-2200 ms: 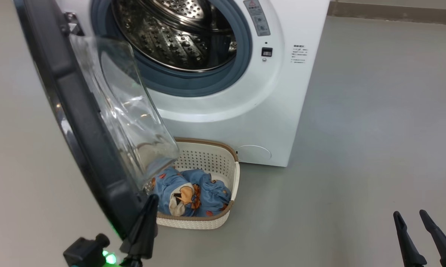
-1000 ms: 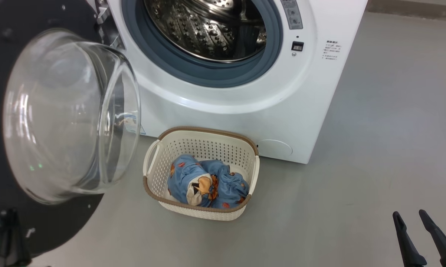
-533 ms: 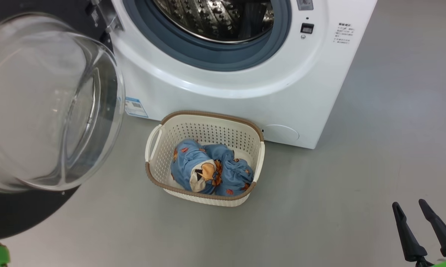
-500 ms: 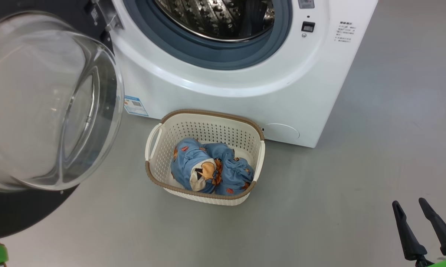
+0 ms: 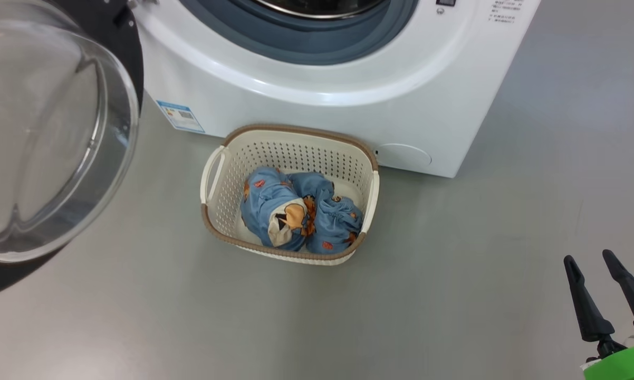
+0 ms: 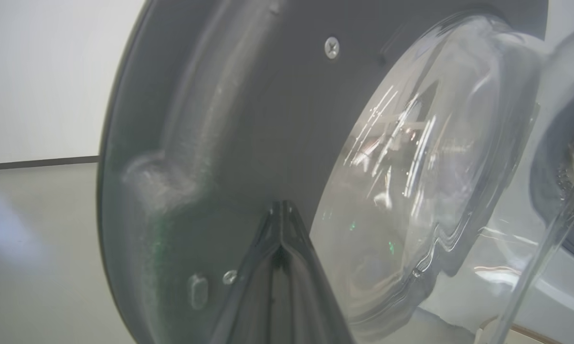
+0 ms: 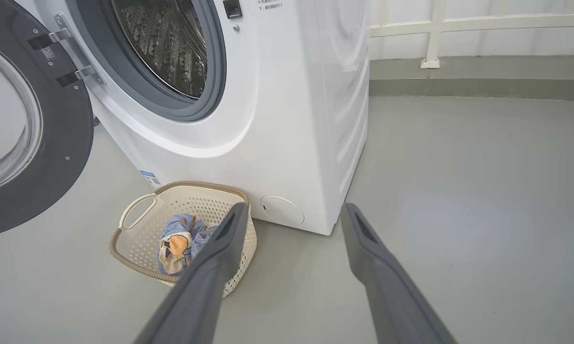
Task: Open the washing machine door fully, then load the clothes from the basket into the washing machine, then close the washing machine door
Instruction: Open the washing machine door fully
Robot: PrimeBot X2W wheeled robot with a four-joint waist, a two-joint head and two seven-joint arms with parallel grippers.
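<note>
One clothes bundle [image 5: 301, 216] lies in the basket [image 5: 296, 130] at the washer's [image 5: 317, 105] six o'clock; right jaws released, empty; left jaws clenched beside the door [image 5: 48, 132], which could swing back, blocking loading.

LAUNDRY WAITING: The white front-loading washer [image 5: 306, 116] stands with its door [image 5: 42, 137] swung wide to the left on its hinges, dark grey inner face and bulging clear glass bowl turned outward. The opening shows a grey-blue gasket [image 5: 317, 50] and a perforated steel drum [image 7: 163, 43]. A small blue label [image 5: 180, 116] sits low on the front panel. On the floor [image 5: 454, 264] just before the machine sits the cream, brown-rimmed basket [image 5: 301, 158], upright, holding the clothes [image 5: 301, 216]: a crumpled light blue bundle with orange bears and a cream patch.
</note>
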